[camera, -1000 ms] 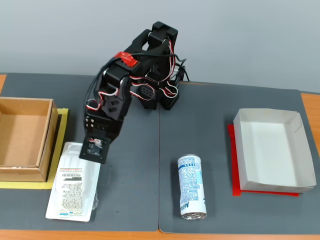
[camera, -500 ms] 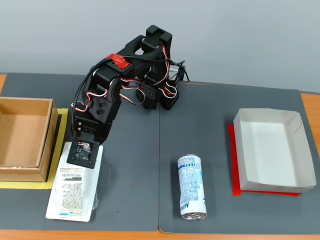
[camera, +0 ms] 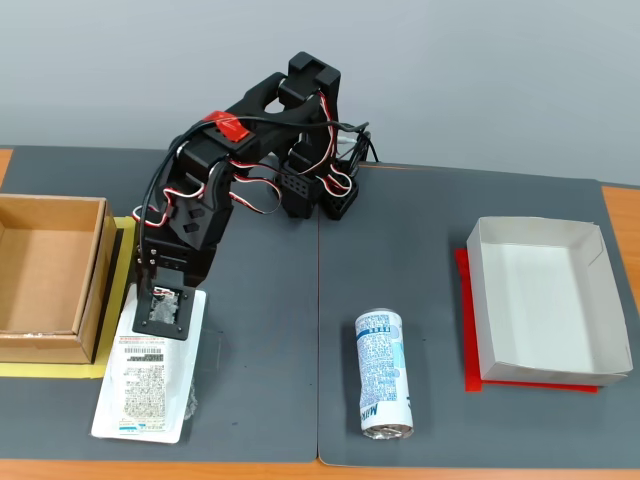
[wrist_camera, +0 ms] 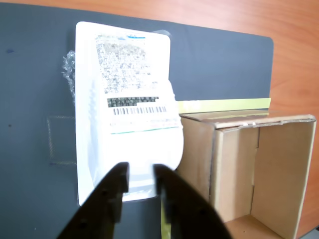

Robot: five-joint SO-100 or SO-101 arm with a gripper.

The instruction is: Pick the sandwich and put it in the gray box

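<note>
The sandwich (camera: 142, 385) is a flat white wrapped pack with a barcode label. It lies on the dark mat at the front left in the fixed view, beside the brown box. In the wrist view the sandwich (wrist_camera: 127, 94) stretches away from the fingers. My gripper (wrist_camera: 141, 175) sits at the pack's near end, with the jaws shut and nothing between them. In the fixed view the gripper (camera: 160, 312) hovers over the pack's far end. The gray box (camera: 485, 300) stands empty at the right on a red sheet.
A brown cardboard box (camera: 92, 300) stands open at the left on a yellow sheet, right next to the sandwich; it also shows in the wrist view (wrist_camera: 279, 164). A blue-and-white can (camera: 382, 372) lies on its side mid-table. The arm's base (camera: 315, 190) stands at the back centre.
</note>
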